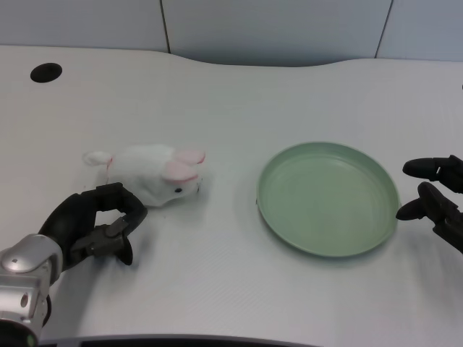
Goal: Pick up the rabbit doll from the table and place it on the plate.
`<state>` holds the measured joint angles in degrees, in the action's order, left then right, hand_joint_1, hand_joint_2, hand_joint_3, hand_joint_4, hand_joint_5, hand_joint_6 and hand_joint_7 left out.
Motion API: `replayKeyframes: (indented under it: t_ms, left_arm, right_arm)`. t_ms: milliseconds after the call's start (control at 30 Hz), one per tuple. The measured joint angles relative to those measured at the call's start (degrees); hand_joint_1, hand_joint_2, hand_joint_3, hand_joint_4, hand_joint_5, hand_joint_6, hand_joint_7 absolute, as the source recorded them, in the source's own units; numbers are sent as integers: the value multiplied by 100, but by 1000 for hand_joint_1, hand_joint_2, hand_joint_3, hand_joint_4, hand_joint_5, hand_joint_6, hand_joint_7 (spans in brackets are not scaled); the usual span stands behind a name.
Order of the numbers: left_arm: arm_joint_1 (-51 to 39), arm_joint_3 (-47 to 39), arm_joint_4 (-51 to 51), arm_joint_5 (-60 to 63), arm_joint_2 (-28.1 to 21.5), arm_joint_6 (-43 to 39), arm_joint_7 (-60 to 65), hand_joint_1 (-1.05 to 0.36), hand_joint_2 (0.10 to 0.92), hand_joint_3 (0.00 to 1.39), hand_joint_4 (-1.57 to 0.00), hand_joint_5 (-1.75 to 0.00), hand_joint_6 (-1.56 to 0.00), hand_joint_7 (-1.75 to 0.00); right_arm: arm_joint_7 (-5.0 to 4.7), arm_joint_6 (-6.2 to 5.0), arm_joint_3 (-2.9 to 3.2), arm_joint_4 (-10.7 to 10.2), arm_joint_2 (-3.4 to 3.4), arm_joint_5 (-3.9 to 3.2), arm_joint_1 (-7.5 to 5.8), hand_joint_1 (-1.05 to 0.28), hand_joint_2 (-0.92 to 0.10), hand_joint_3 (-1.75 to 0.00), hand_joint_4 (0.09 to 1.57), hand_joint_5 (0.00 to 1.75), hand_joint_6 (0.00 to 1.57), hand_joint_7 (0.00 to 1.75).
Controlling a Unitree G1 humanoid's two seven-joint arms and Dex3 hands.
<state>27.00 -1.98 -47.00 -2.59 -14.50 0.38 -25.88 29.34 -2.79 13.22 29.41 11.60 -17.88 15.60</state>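
A white rabbit doll with pink ears lies on its side on the table, left of centre, its head toward the plate. The light green plate sits to its right, with nothing on it. My left hand is at the lower left, just in front of and beside the doll's rear. Its fingers curl together and hold nothing. One fingertip is close to the doll's body; contact is hard to tell.
My right hand hovers at the right edge, next to the plate's rim. A dark round hole is in the table at the far left. The table's back edge runs along the wall panels.
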Motion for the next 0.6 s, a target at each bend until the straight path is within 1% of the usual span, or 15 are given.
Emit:
replayKeyframes:
  t_ms: [167,200,267,367,467,600]
  left_arm:
    - [53,-6,-110,-9,10,-58,-1,-485,921,458,-761,-1746,-492,-1746]
    - [68,-10,-129,-13,13,-48,0,-489,921,449,-765,-1746,-497,-1746]
    - [94,-14,-131,-13,19,24,10,-492,921,436,-753,-1746,-485,-1746]
    - [102,-12,-131,-12,20,38,7,-488,921,459,-734,-1746,-459,-1746]
    - [103,-6,-162,-9,19,-39,5,-495,921,454,-754,-1746,-490,-1746]
    - [83,-29,-246,-32,49,-375,-74,-507,921,438,-723,-1746,-485,-1745]
  right_arm:
    - [6,-24,1,15,1,1,-3,-292,-921,-522,264,1518,260,1131]
    - [1,-26,0,27,2,15,-4,-298,-921,-518,292,1507,278,1118]
    - [-4,-27,-1,39,5,39,-3,-276,-921,-555,301,1506,282,1100]
    - [-15,-27,1,60,5,38,-3,-263,-921,-576,309,1509,292,1095]
    - [-66,-31,-1,60,5,52,-3,-273,-921,-576,313,1516,292,1092]
    - [-123,-28,-1,24,-7,48,-3,-270,-921,-559,304,1523,292,1095]
